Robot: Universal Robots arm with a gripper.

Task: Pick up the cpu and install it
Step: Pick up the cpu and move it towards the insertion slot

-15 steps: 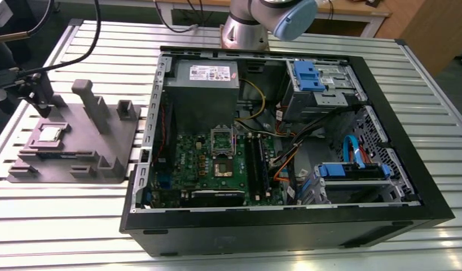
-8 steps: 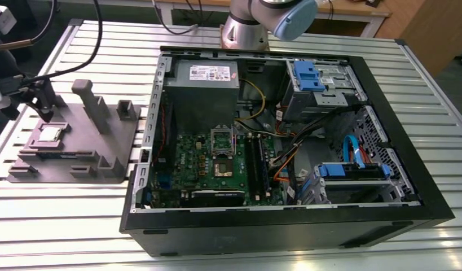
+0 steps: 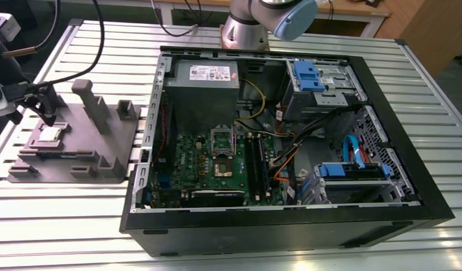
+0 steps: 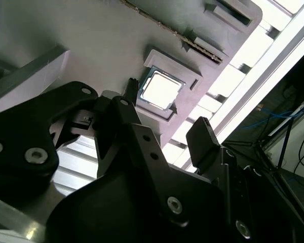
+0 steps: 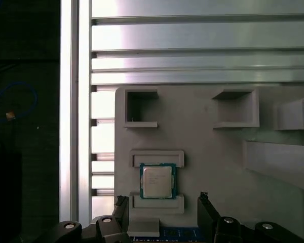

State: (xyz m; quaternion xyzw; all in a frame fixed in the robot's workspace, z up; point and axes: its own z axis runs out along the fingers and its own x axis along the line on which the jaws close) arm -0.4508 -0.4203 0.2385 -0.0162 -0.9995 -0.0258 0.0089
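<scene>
Exterior view gave us the widest look. At the exterior view's left the hand [image 3: 33, 116] hung over the grey holder plate [image 3: 114, 141], its two dark fingers spread apart and pinching nothing. Just under it the cpu [image 3: 52, 134] lay flat in a shallow seat on the plate, at the end of the plate farthest from the computer case [image 3: 253, 228]. A tall post [image 3: 84, 97] rose from the plate between the cpu and the case. The plate rested on the ribbed metal worktop [image 3: 65, 226]. Just beside the plate, on the exterior view's right of it, stood the open computer case, with the power supply [image 3: 204, 79] and the green motherboard [image 3: 204, 169] inside.

In the first wrist view we saw the cpu [image 5: 157, 180] sitting square between two raised bars [image 5: 157, 158] of the plate, with the spread fingers [image 5: 205, 210] to either side of it and apart from its edges.

In the second wrist view the bright metal top of the cpu [image 4: 161, 91] showed in the gap of the hand [image 4: 166, 104]. We could not tell whether either fingertip touched the plate.
</scene>
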